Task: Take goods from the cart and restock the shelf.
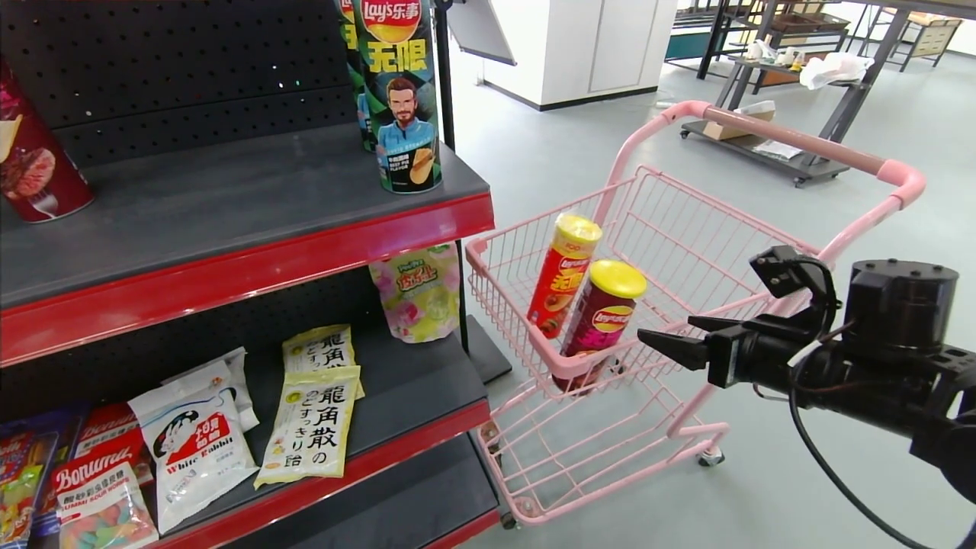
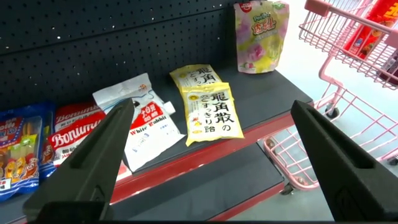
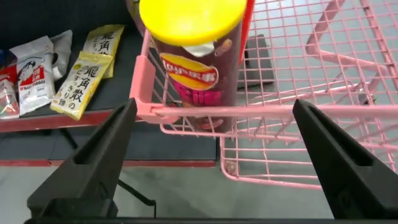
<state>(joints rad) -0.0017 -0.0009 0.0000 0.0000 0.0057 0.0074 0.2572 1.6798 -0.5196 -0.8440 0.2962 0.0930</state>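
The pink cart (image 1: 690,252) stands just beside the end of the shelf (image 1: 229,274), and both chip cans are upright-to-leaning in its upper basket. The maroon can with the yellow lid (image 1: 602,320) stands in the basket corner nearest the shelf, against the basket's wire wall. The red can (image 1: 560,274) leans just beside it, a little deeper in the cart. The right gripper (image 1: 665,329) hangs outside the cart, near the basket's side wall, with its fingertips pointing at the maroon can. Its fingers are spread wide and hold nothing. It is apart from the can and the wire. In the right wrist view the maroon can sits beyond the cart's pink rim, centred between the two spread fingers and farther off than their tips. The left gripper (image 2: 212,104) is on the shelf side of the cart, facing the lower shelf board. Its fingers are also spread wide and empty. Beyond it, away from the cart, lie two yellow candy bags (image 2: 208,109) and a white bag (image 2: 140,121), and a flowered pouch (image 2: 261,34) stands at the end of the board nearest the cart. On the upper board, a green can (image 1: 400,99) stands at the end near the cart, and a dark red can (image 1: 34,168) stands well away from it.
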